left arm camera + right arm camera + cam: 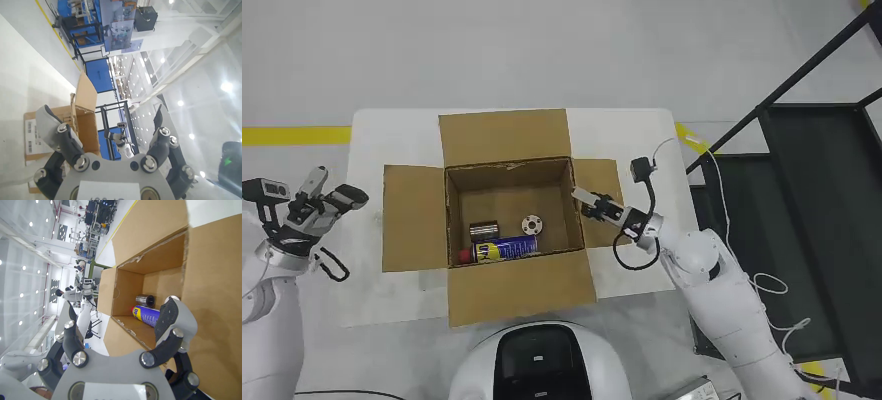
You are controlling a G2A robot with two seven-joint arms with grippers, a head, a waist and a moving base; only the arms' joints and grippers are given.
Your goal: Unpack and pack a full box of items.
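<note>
A large industrial robotics lab, like a factory hall. Past the left gripper stand blue partition panels, blue-framed workbenches loaded with equipment, and rows of round ceiling lights under a high white roof. Yellow floor tape crosses the grey floor. Beyond the right gripper, another white robot stands near more workstations.
</note>
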